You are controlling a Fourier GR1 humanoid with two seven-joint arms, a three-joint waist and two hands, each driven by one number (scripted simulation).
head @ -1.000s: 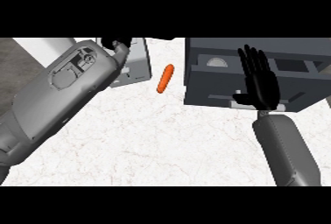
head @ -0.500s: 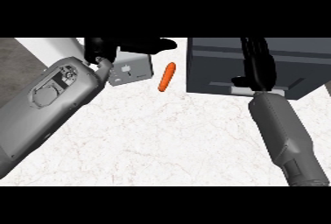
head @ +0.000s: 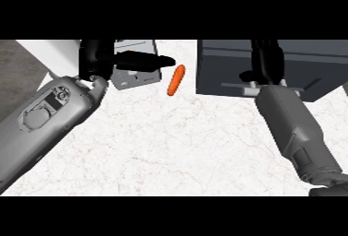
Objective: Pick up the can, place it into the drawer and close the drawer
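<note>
The counter (head: 176, 156) lay bare across its middle and near edge, an open lane between the left forearm (head: 54, 115) and the right forearm (head: 292, 124). The dark drawer unit (head: 224, 69) blocked the far right corner. Only a narrow gap ran between its left wall and an orange stick (head: 175, 79). Just left of the stick, a grey box (head: 136, 77) and the left hand (head: 102, 60) above it barred the far edge.

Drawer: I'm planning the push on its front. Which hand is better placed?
Right. The right hand lies against the drawer near its handle; the left hand is off to the side, over a grey box past the orange item.
</note>
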